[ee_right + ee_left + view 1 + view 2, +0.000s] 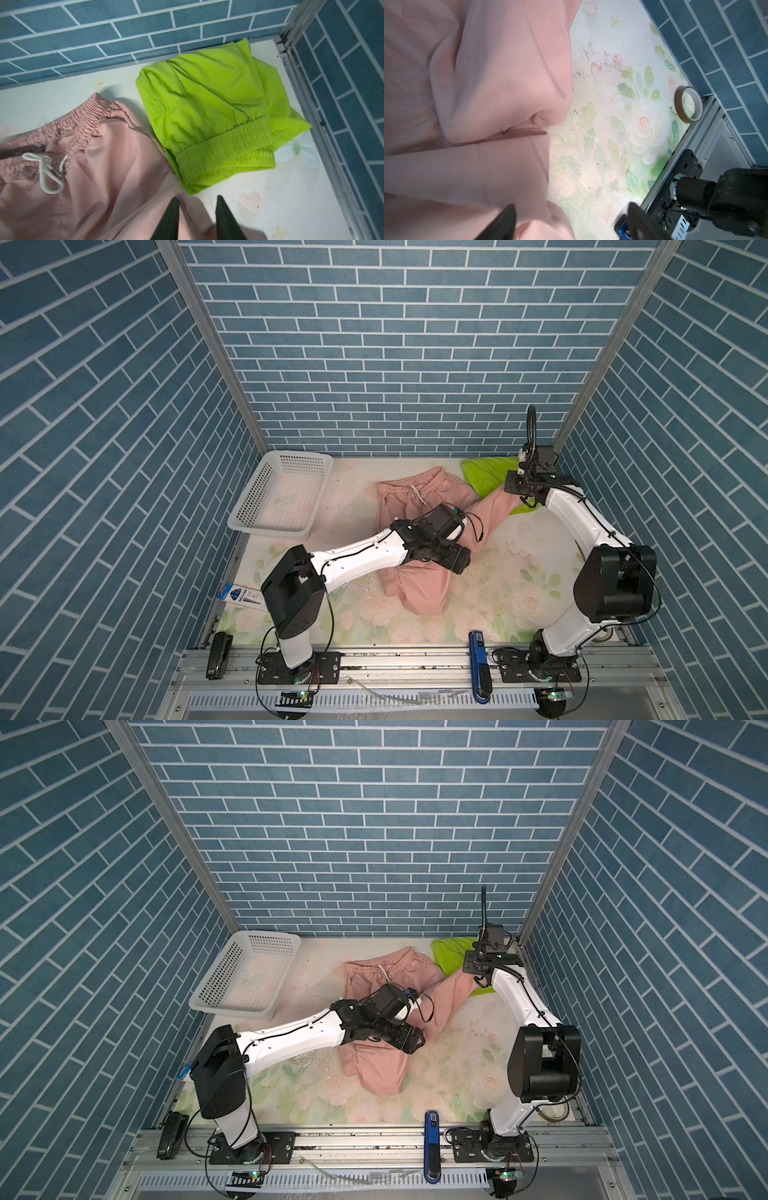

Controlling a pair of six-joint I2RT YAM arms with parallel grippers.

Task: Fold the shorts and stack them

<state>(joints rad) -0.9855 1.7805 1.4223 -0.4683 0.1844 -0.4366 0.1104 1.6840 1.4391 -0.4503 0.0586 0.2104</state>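
Note:
The salmon-pink shorts (415,497) (382,973) lie spread and rumpled mid-table, waistband and white drawstring toward the back wall. One leg is drawn out to the right, up to my right gripper (513,491) (198,218), which is opening over that pink fabric (104,187). The leg's end lies over the edge of the folded lime-green shorts (486,475) (453,952) (207,104) in the back right corner. My left gripper (459,562) (572,222) hangs open over the near leg (477,83), at its edge; a fold of pink lies between the fingers.
A white perforated basket (286,457) (253,934) stands at the back left. A tape roll (688,104) lies by the right wall. A blue tool (480,659) and a black stapler (218,655) rest on the front rail. Brick-patterned walls close in three sides.

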